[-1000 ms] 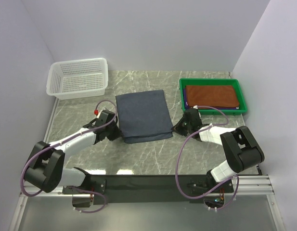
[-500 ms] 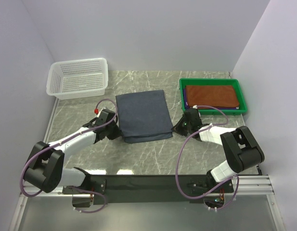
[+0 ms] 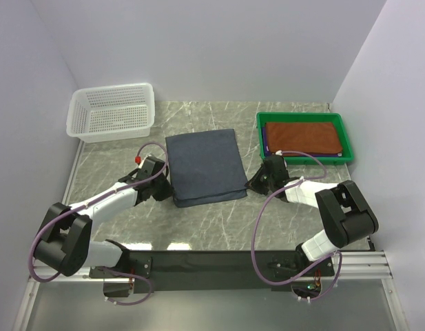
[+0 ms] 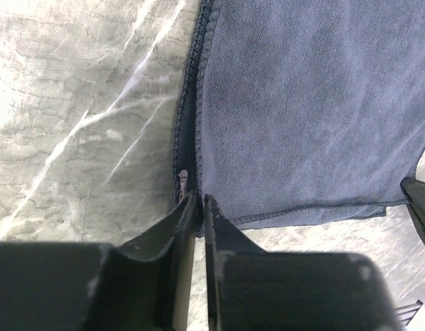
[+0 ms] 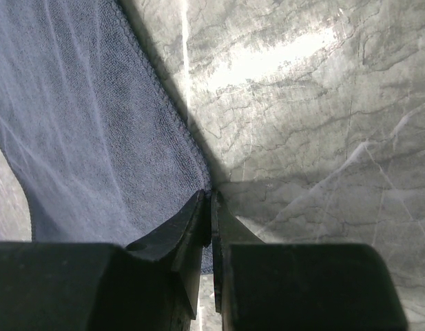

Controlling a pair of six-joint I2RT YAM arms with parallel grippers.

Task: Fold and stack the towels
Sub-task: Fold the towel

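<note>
A grey-blue towel (image 3: 205, 167) lies folded flat in the middle of the marble table. My left gripper (image 3: 172, 195) sits at its near left corner. In the left wrist view its jaws (image 4: 196, 198) stand a thin slit apart with the hem of the towel (image 4: 308, 103) caught between the tips. My right gripper (image 3: 248, 185) is at the near right corner. In the right wrist view its tips (image 5: 208, 195) pinch the corner of the towel (image 5: 81, 138). A rust-brown towel (image 3: 302, 136) lies folded in the green tray.
The green tray (image 3: 302, 116) stands at the back right. A white mesh basket (image 3: 112, 110) stands at the back left by the wall. Walls close in the table on the left, back and right.
</note>
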